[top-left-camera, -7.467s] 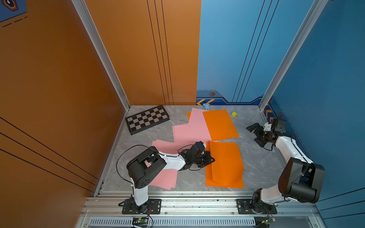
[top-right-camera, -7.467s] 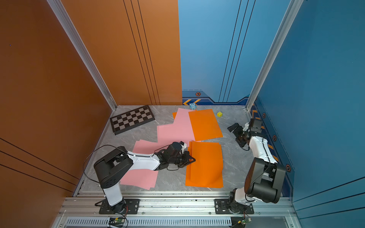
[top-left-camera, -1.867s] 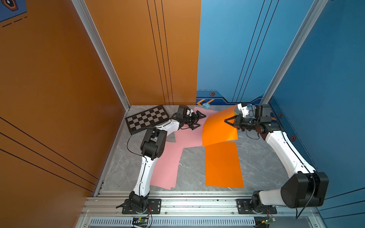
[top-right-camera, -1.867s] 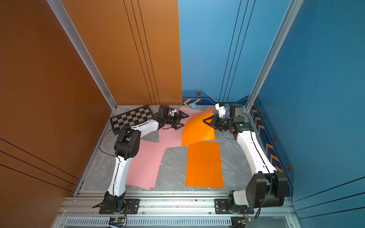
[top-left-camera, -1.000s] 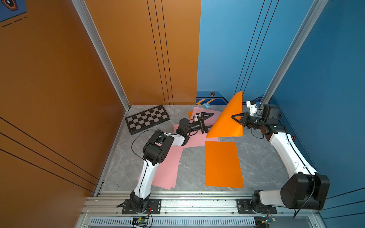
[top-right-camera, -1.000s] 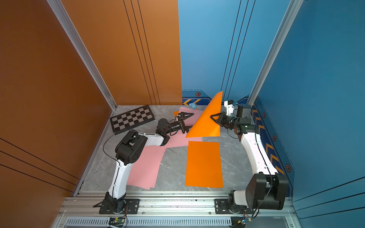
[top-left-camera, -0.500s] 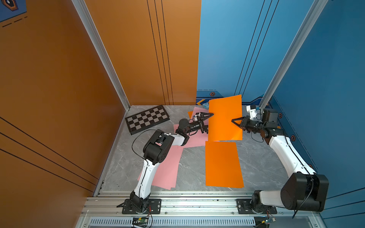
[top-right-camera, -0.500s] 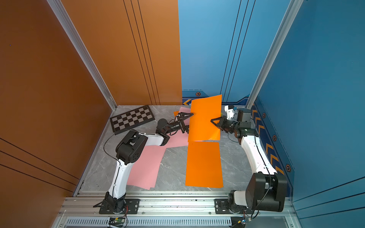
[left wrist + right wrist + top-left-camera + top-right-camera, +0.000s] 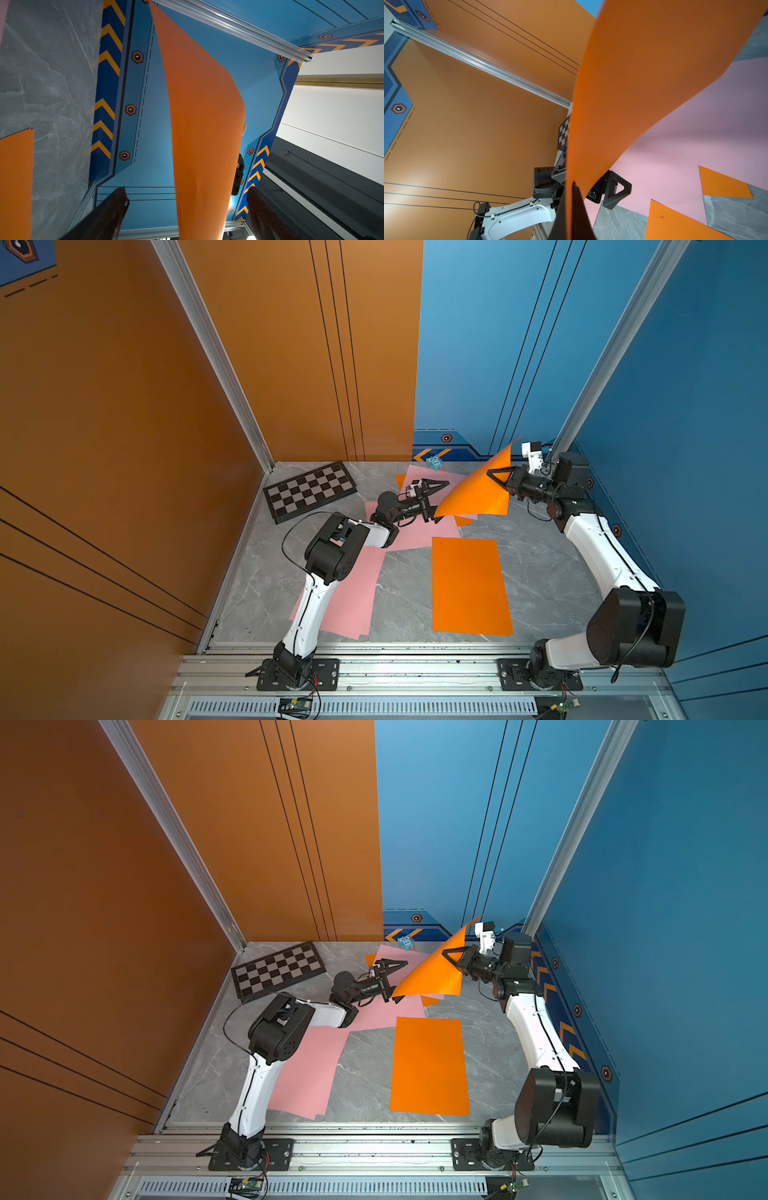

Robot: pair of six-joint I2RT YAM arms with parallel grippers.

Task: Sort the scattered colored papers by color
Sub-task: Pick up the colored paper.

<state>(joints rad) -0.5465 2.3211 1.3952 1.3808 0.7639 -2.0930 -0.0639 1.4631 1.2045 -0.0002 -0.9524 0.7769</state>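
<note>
Matte light-pink paper sheets lay overlapping nearer my base than my left claw, with more pink sheets unsorted beneath it. That claw stood released around the free edge of a thin, curling bright-orange sheet. My right claw was clenched on that sheet. A flat orange sheet lay nearer my base on the marbled grey counter.

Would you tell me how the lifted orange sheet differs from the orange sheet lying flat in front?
The lifted orange sheet is raised and curled; the flat orange sheet rests on the table. The right gripper pinches the lifted one; nothing touches the flat one. Both are plain bright orange.
</note>
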